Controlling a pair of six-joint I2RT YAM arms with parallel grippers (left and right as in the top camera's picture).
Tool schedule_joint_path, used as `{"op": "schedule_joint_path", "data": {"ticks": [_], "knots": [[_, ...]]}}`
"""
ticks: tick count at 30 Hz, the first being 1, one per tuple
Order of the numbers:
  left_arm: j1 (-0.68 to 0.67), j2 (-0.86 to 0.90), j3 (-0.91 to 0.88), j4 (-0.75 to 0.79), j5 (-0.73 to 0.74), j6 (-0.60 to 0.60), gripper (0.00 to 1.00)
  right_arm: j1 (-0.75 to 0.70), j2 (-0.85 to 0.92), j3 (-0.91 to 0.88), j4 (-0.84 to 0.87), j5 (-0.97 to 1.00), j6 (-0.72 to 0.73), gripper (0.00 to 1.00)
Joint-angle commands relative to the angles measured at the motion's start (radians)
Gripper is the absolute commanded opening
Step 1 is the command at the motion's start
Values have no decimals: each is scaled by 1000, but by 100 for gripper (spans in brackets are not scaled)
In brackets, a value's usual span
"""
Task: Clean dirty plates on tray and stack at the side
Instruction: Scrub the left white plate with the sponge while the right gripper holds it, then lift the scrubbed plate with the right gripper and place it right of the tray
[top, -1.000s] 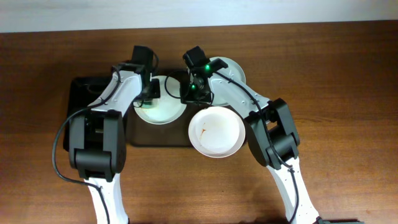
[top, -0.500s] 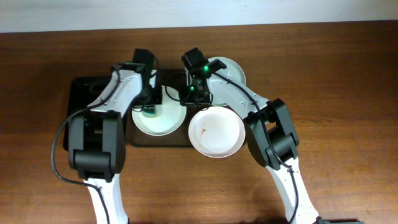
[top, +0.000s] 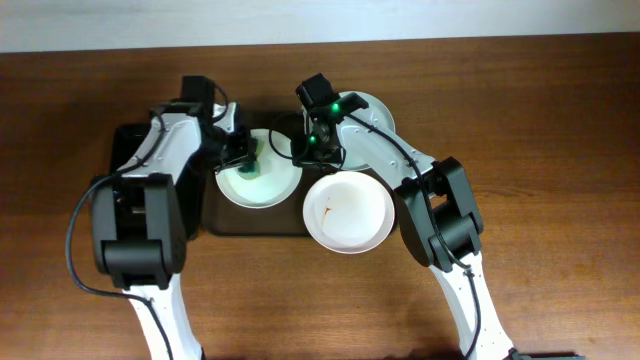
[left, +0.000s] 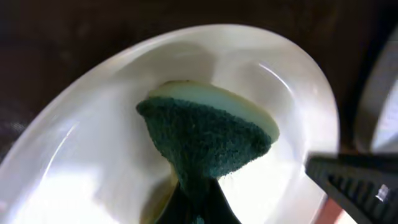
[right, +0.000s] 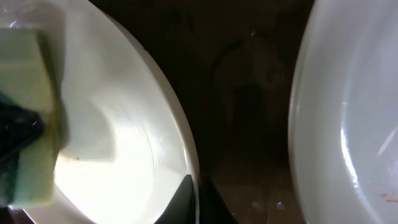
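1. The tray (top: 228, 221) lay on the wooden table (top: 550, 120), and everything below is placed by it.
2. The left plate (top: 277, 186) sat on the tray's left half, wholly inside the rim. Its inside looked pale and glossy in the left wrist view (left: 93, 143).
3. The left gripper (top: 246, 157) reached in over the tray's left edge. Its jaws pinched a green-and-yellow sponge (left: 205, 140), whose yellow face was pressed down into the left plate's hollow.
4. The right gripper (top: 303, 152) stood over the tray's middle, at the left plate's right-hand rim. In the right wrist view (right: 196, 196) its two dark fingertips met on that rim, so the jaws appeared clamped on the plate's edge.
5. The front plate (top: 348, 212) sat at the tray's front right, overhanging the tray's front edge, and carried brown-orange smears (top: 335, 210) near its middle.
6. The rear plate (top: 374, 107) lay at the tray's back right corner, partly hidden under the right arm.
7. A smaller black tray (top: 125, 160) sat just beside the tray's left edge, beneath the left arm.
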Motion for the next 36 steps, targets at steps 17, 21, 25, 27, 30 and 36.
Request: {"op": "schedule_joint_path", "data": {"ticks": [17,21,25,27,30,36], "knots": [[176,23,337,-396,187,134,1,-40,-304,0,-155,321,-48,4],[173,23,373,-425,-87,100,1,-33,-368,0,-233,610,-48,4],[145,24,373,-420,-163,92,1,104,-379,0,-257,1069,-49,4],[130,24,373,-415,-163,92,1,209,-379,0,-254,1310,-48,4],[103,24,372,-404,-199,92,1,355,-378,0,-256,1607,17,4],[97,24,372,-404,-212,92,1,414,-378,-2,-256,1763,39,4]]}}
